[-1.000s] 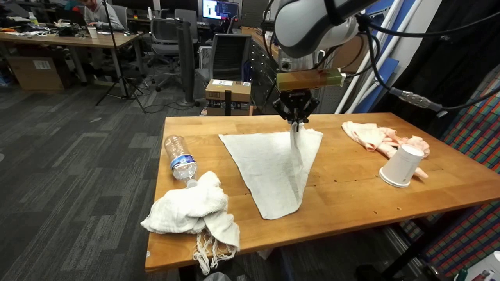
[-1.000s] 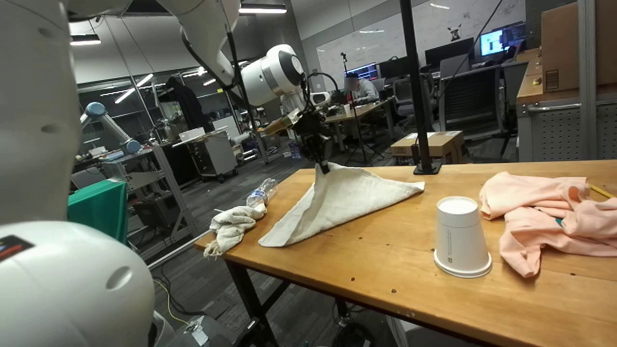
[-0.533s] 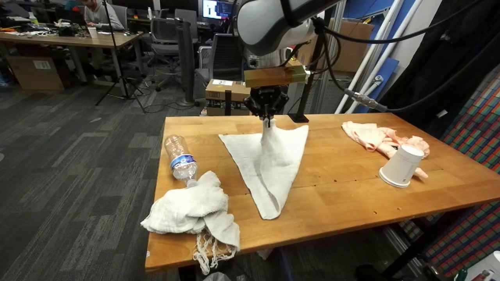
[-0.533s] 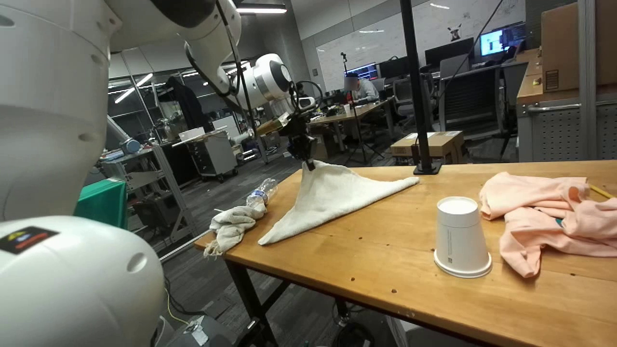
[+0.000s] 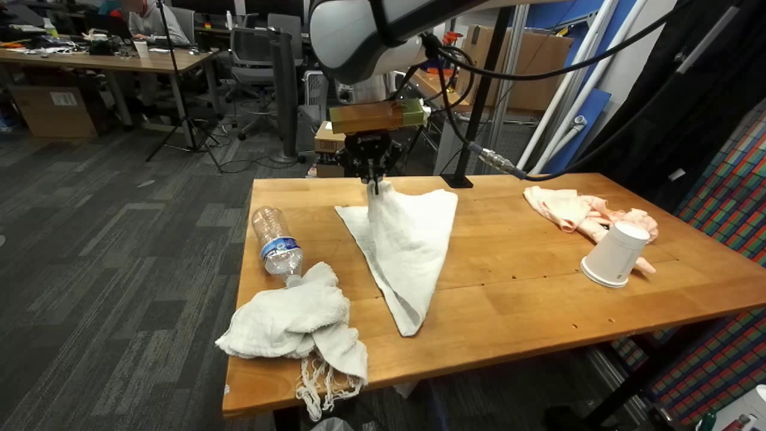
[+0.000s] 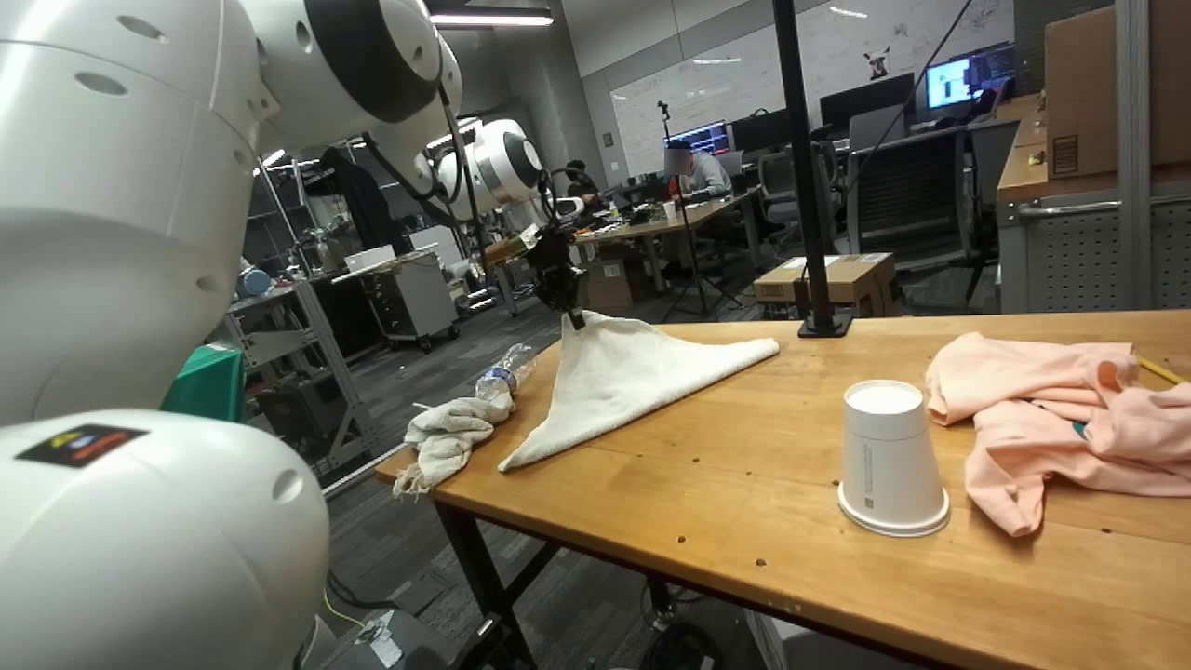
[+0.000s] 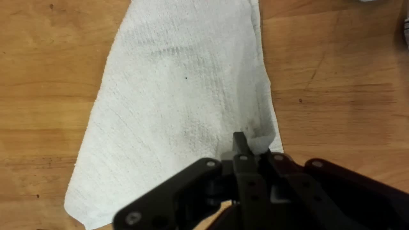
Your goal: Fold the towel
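Observation:
The white towel [image 5: 416, 233] lies on the wooden table, partly folded over, with one raised corner pulled across the rest of it. It also shows in an exterior view [image 6: 623, 381] as a sloping triangle and in the wrist view [image 7: 166, 102]. My gripper [image 5: 375, 185] is shut on that raised corner and holds it a little above the table. The gripper also shows in an exterior view [image 6: 576, 319]. In the wrist view the fingertips [image 7: 254, 145] pinch a bunched bit of towel; the far fingertip is mostly hidden by cloth.
A fringed white cloth [image 5: 293, 317] and a plastic bottle [image 5: 278, 245] lie at one end of the table [image 5: 508, 299]. An upside-down white cup [image 6: 890, 456] and a pink cloth [image 6: 1023, 372] are at the other end. A black post [image 6: 808, 186] stands at the table edge.
My gripper, shut on the towel corner, has moved across the towel toward the bottle side. The folded-over layer has grown, and the towel's cup-side edge has drawn inward.

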